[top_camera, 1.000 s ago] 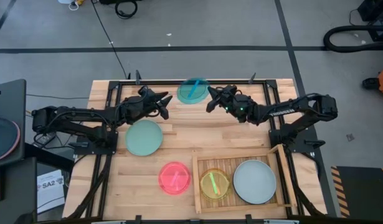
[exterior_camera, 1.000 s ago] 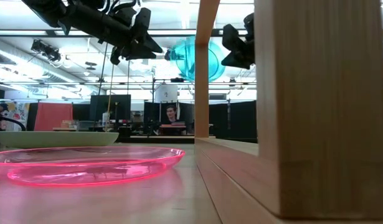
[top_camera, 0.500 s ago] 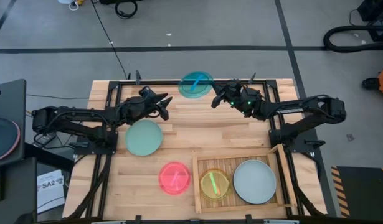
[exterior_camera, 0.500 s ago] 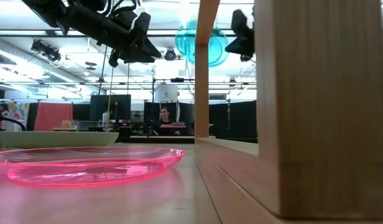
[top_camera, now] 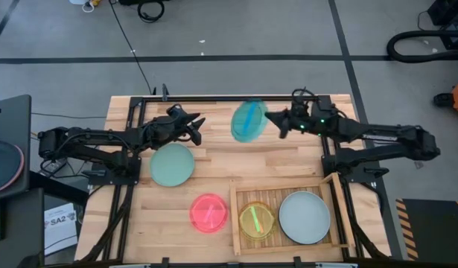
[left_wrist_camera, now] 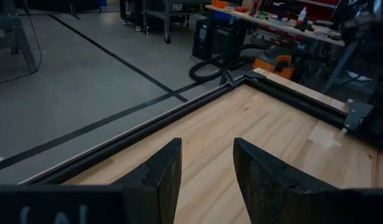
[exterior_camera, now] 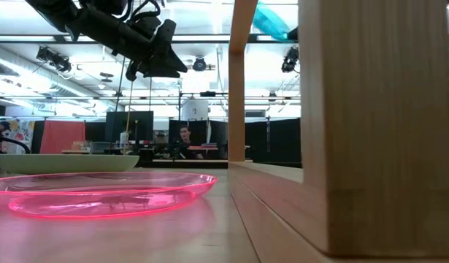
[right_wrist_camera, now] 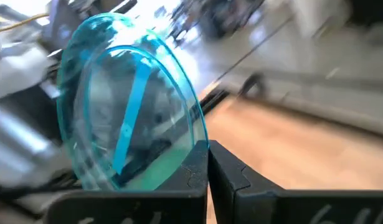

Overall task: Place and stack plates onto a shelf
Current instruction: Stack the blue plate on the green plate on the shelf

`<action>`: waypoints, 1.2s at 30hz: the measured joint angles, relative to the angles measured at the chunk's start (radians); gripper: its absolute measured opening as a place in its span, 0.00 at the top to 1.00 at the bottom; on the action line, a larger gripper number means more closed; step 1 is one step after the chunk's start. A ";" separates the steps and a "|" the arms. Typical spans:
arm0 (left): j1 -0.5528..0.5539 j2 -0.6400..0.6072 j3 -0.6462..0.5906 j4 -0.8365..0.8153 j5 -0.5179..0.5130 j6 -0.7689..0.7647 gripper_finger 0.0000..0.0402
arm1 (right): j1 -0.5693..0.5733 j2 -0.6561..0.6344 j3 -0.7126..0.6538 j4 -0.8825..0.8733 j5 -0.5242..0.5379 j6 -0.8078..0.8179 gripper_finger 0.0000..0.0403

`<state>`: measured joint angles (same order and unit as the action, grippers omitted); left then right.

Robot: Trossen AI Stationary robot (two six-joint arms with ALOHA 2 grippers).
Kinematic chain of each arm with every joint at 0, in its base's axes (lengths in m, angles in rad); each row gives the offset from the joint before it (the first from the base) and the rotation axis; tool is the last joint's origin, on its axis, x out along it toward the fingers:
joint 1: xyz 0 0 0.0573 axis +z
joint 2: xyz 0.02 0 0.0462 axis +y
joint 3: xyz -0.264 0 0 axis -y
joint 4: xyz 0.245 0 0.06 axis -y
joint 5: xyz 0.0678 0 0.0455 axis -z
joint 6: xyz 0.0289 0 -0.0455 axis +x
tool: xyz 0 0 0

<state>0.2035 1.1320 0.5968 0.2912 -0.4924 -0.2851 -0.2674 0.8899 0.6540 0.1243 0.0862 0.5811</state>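
A translucent cyan plate (top_camera: 249, 120) hangs high over the table's far middle, with my right gripper (top_camera: 277, 119) shut on it. In the right wrist view the plate (right_wrist_camera: 129, 137) stands steeply on edge. My left gripper (top_camera: 195, 126) hovers open over the far left, nothing between its fingers (left_wrist_camera: 160, 180). A pale mint plate (top_camera: 172, 164) and a pink plate (top_camera: 208, 213) lie flat on the tabletop. The shelf (top_camera: 236, 223) sits at the near right. In it lie a yellow-green plate (top_camera: 256, 220) and a whitish plate (top_camera: 304, 217) side by side. My right gripper pinches the cyan plate's rim (right_wrist_camera: 197, 146) between its two shut fingers (right_wrist_camera: 235, 180). The fingers come about level from the table's right side. The plate is lifted clear of the table, tilted steeply on edge, and sticks out beyond the fingertips toward the left.
A dark metal frame (top_camera: 214, 97) runs along the table's far edge and down both sides. In the low view the shelf's wooden wall (exterior_camera: 370, 124) fills the right. The pink plate (exterior_camera: 100, 193) lies in front, and a person sits in the room behind.
My right gripper has risen and drawn back toward the table's right edge while rolling at the wrist. It has stayed shut on the cyan plate. The plate has gone up with it and tipped from nearly face-up to steeply on edge.
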 joint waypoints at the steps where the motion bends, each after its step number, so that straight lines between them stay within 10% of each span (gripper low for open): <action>1: 0.000 0.000 0.000 -0.001 0.000 0.000 0.62 | 0.003 -0.015 0.000 -0.029 -0.040 0.034 0.98; 13: 0.000 0.000 0.000 -0.001 0.000 0.000 0.62 | 0.217 -0.018 0.000 -0.258 -0.349 0.252 0.98; 36: 0.000 0.000 0.000 -0.021 0.000 0.000 0.62 | 0.647 0.348 0.000 -0.259 -0.313 0.351 0.97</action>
<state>0.2031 1.1320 0.5968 0.2703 -0.4919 -0.2852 0.3800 1.2375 0.6540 -0.1342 -0.2268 0.9321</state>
